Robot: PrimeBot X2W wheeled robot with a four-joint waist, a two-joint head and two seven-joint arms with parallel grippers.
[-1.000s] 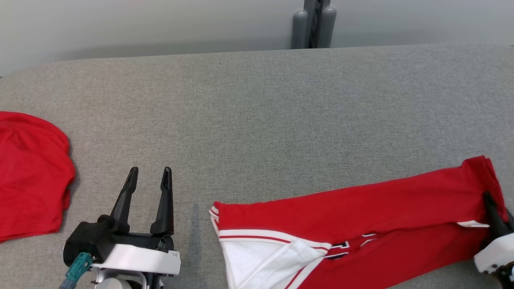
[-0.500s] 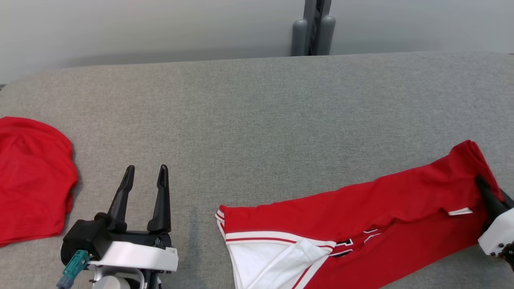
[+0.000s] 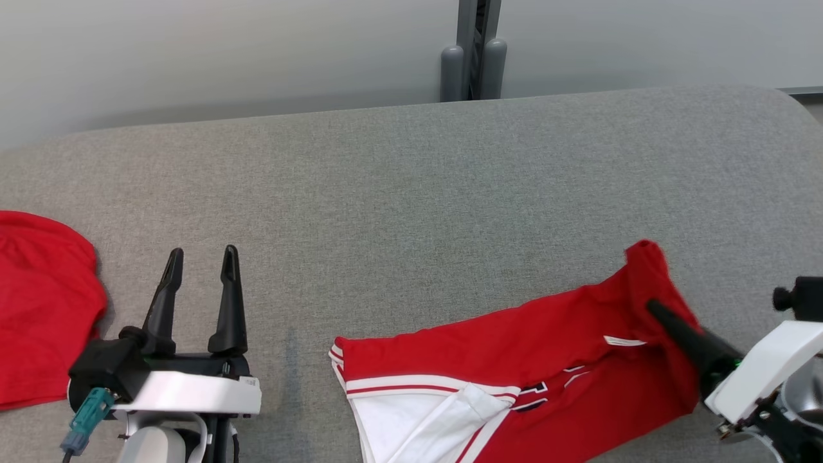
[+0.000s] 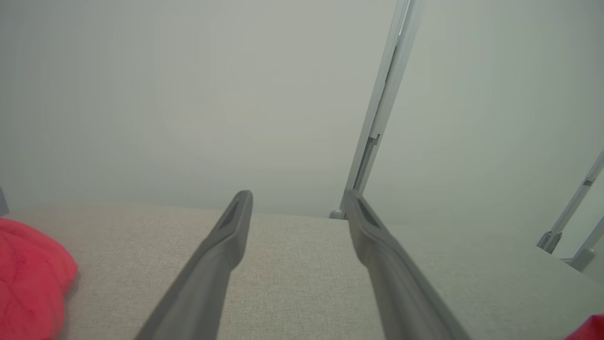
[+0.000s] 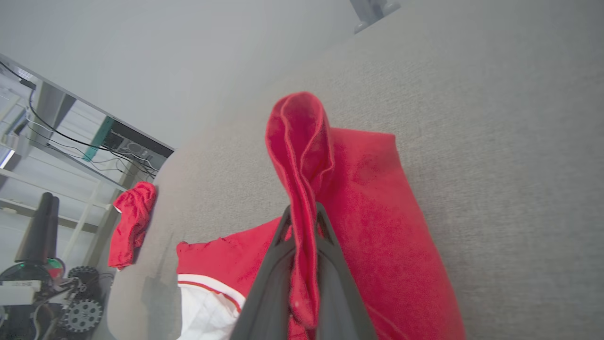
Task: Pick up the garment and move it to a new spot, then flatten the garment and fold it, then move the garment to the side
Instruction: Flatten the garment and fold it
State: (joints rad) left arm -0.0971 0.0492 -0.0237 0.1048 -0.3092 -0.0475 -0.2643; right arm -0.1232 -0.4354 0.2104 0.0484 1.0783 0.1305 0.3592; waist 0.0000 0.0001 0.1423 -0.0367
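Right gripper [image 3: 654,307] is clamping a pinched fold at the right end of the red garment [image 3: 488,341], holding it raised off the grey padded surface [image 3: 411,193]; the rest is lying flat front-right. Left gripper [image 3: 202,254] is hovering, fingers [image 3: 226,302] apart, empty. For the move: should be carrying the raised end over to the left, though the thin pinch is looking slip-prone.

Matt red cloth garment [image 3: 546,347] on coarse grey-fabric table [image 3: 411,193]
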